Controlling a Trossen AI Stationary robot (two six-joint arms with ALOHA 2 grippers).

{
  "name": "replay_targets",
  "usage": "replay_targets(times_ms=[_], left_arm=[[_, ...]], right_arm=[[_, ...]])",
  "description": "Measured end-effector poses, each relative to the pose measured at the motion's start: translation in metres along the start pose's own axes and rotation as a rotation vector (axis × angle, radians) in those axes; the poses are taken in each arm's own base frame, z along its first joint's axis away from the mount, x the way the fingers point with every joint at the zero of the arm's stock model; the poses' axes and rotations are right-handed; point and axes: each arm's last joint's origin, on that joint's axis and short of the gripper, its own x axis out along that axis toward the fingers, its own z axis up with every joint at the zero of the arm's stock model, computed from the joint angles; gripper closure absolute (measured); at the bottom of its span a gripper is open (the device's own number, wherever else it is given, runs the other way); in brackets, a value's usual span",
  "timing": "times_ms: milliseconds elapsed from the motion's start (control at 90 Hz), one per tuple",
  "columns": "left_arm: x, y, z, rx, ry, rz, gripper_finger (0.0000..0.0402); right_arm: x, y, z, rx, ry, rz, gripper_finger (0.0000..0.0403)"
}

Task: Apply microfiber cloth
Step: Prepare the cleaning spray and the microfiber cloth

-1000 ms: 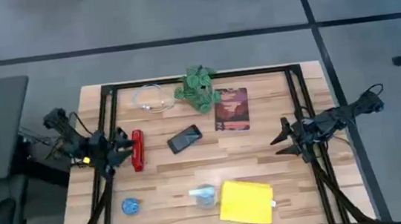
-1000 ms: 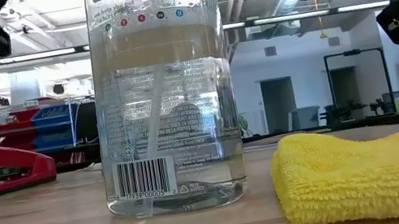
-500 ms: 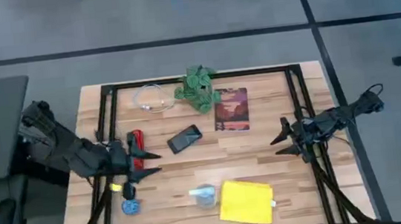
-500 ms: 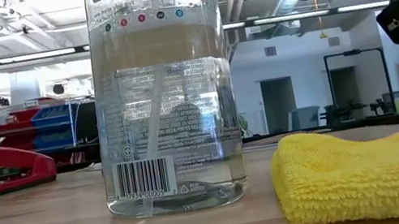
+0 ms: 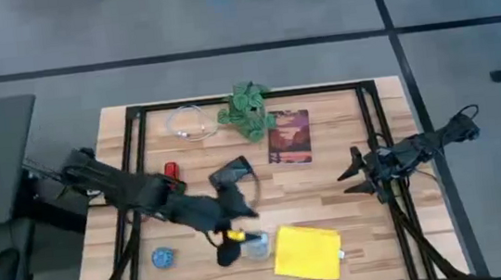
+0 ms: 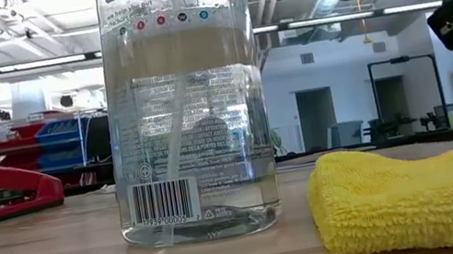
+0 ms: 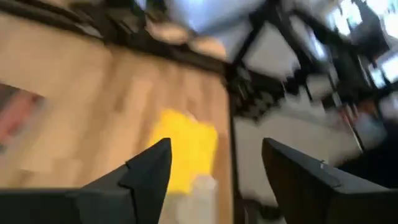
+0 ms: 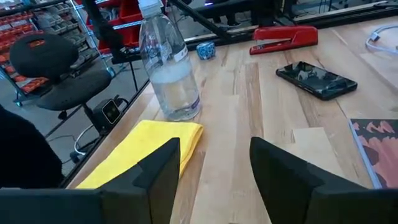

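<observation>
Near the desk's front edge, right of centre, the microfiber cloth is seen lying folded and flat, bright yellow, gripped by nothing. Just beside it, on its left, a clear plastic bottle is stood upright; in the low view the two are seen close together but not clearly touching. The left tool is held above the desk just left of the bottle and near the cloth, its fingers spread and nothing between them; in the left wrist view the cloth is framed between the two dark fingers, though that view is blurred.

Further back on the desk, a black smartphone is partly covered by the left arm, a dark red book is laid behind and to the right of the phone, and a red stapler is largely hidden under the arm. A small blue object is set near the front left.

The right tool is parked at the desk's right edge, well apart from the cloth, its fingers spread and empty.

The task is judged barely begun: the cloth has not been grasped, and picking it up and applying it to a surface, probably the phone, are left to be done.
</observation>
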Motion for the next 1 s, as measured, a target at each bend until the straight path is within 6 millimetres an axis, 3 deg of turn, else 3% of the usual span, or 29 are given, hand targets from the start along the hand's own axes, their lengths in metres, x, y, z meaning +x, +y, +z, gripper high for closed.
replay_targets(times_ms=[200, 600, 744, 933, 1000], left_arm=[[0.011, -0.003, -0.002, 0.076, 0.26, 0.1, 0.0162], [0.053, -0.007, -0.022, 0.025, 0.41, 0.178, 0.017], [0.057, -0.004, -0.024, -0.05, 0.412, 0.225, 0.0228], [0.056, -0.003, -0.023, -0.08, 0.401, 0.237, 0.0359], [0.056, -0.002, -0.022, -0.084, 0.396, 0.245, 0.0367]], right_arm=[[0.0, 0.0, 0.0, 0.0, 0.0, 0.0, 0.0222], [0.0, 0.0, 0.0, 0.0, 0.0, 0.0, 0.0222], [0.0, 0.0, 0.0, 0.0, 0.0, -0.001, 0.0222], [0.0, 0.0, 0.0, 0.0, 0.0, 0.0, 0.0222], [0.0, 0.0, 0.0, 0.0, 0.0, 0.0, 0.0222]])
